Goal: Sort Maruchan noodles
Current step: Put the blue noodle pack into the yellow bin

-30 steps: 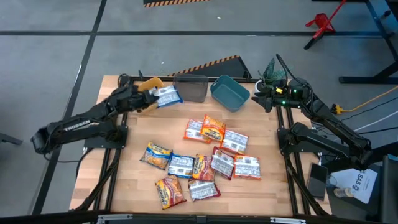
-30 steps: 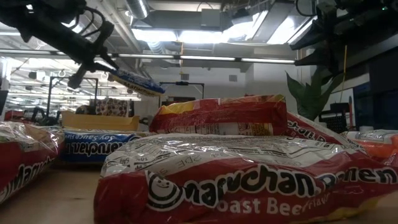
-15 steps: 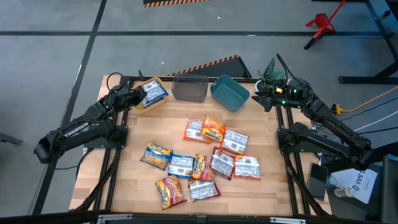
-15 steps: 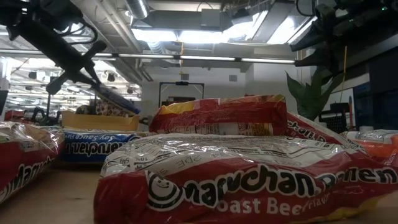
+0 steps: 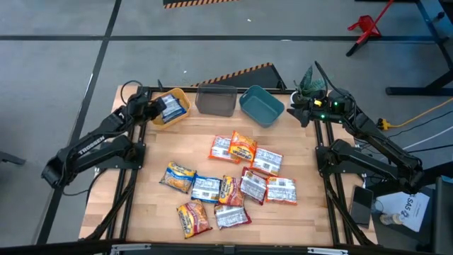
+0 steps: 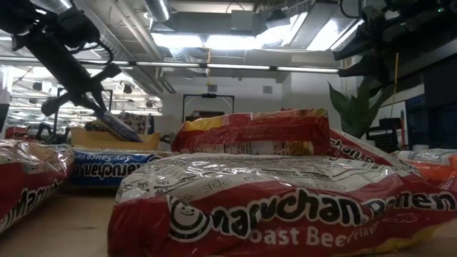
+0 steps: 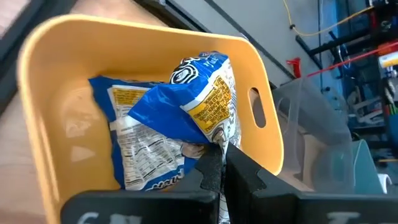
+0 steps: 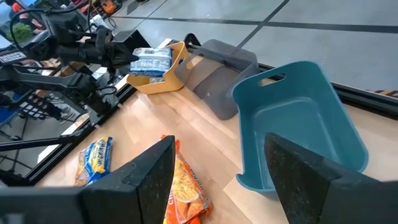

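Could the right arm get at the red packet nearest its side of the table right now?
Probably yes. The right gripper is open, holds nothing and hovers beside the teal bin. The red packet lies flat at the pile's edge with nothing on top, and bare table lies between them.

Illumination was even and diffuse from overhead in the high view, and the wooden table [image 5: 163, 212] showed only soft, short shadows beside the packets. The low view was strongly backlit: ceiling light panels [image 6: 214, 39] glared white, leaving both arms as dark silhouettes. The nearest red packet [image 6: 285, 207] carried specular highlights on its plastic wrap. In the left wrist view the yellow bin [image 7: 149, 37] was bright, with the background beyond it blurred.
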